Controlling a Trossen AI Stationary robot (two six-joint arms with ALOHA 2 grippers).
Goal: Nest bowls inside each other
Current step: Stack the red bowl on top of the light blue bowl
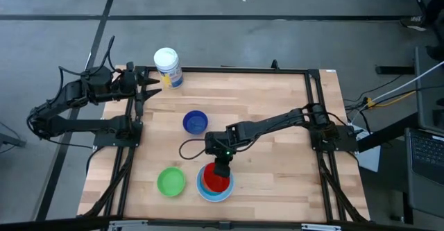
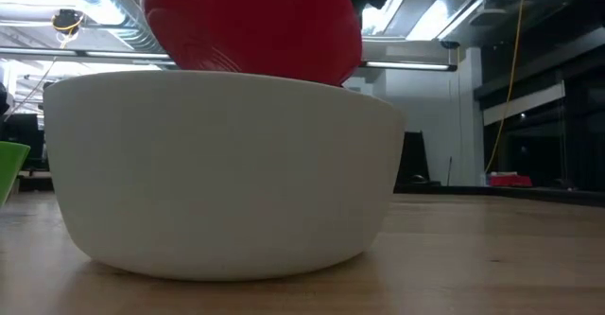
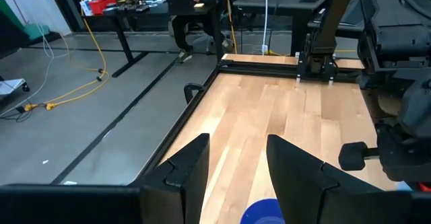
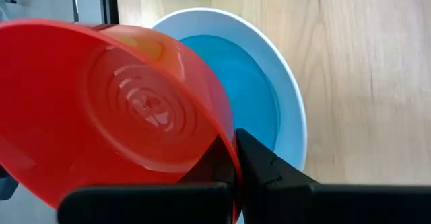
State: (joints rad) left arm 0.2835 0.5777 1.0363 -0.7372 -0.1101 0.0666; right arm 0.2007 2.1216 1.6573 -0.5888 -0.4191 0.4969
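Observation:
A white bowl [image 1: 223,192] stands near the table's front edge with a teal bowl [image 4: 250,93] nested inside it. A red bowl [image 4: 114,109] hangs tilted just over them, and my right gripper [image 1: 220,167] is shut on it. In the low view the red bowl [image 2: 255,22] shows above the white bowl's rim [image 2: 227,80]. A dark blue bowl [image 1: 195,122] sits mid-table and a green bowl [image 1: 171,181] sits left of the stack, each on its base. My left gripper [image 3: 236,170] waits open at the far left, touching nothing. My right gripper pinches the red bowl's rim [image 4: 227,148] between its two fingers, one finger inside the bowl and one outside [image 4: 269,173]. The fingers slant down from the far right. The bowl is tilted over the teal bowl; whether it touches the teal bowl I cannot tell.
A white cylindrical container [image 1: 168,66] with a yellow-blue label stands at the far left corner, beside my left gripper. Black frame rails [image 1: 316,106] run along the table's edges. Bare wood lies right of the stacked bowls.

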